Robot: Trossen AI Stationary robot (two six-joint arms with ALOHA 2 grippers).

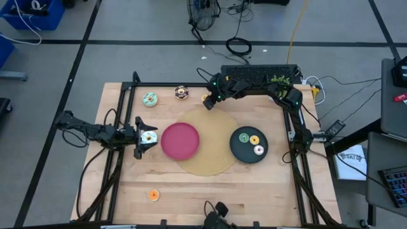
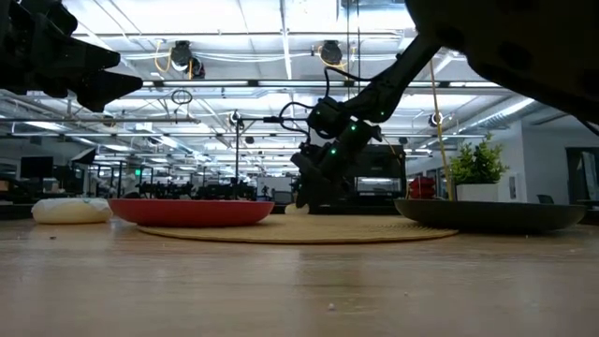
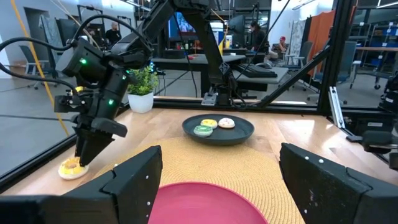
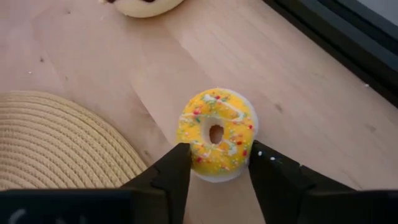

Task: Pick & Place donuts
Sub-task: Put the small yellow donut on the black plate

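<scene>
Over yellow donut, right hand lowered

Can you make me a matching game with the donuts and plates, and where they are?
Things:
1. yellow donut
2. green donut
3. orange donut
4. pink plate

Places:
A. on the black plate
B. between the right gripper fingers
C. on the round woven mat
D. alone on bare wood near the table's front edge

Pairs: 1-B, 2-A, 3-D, 4-C
</scene>
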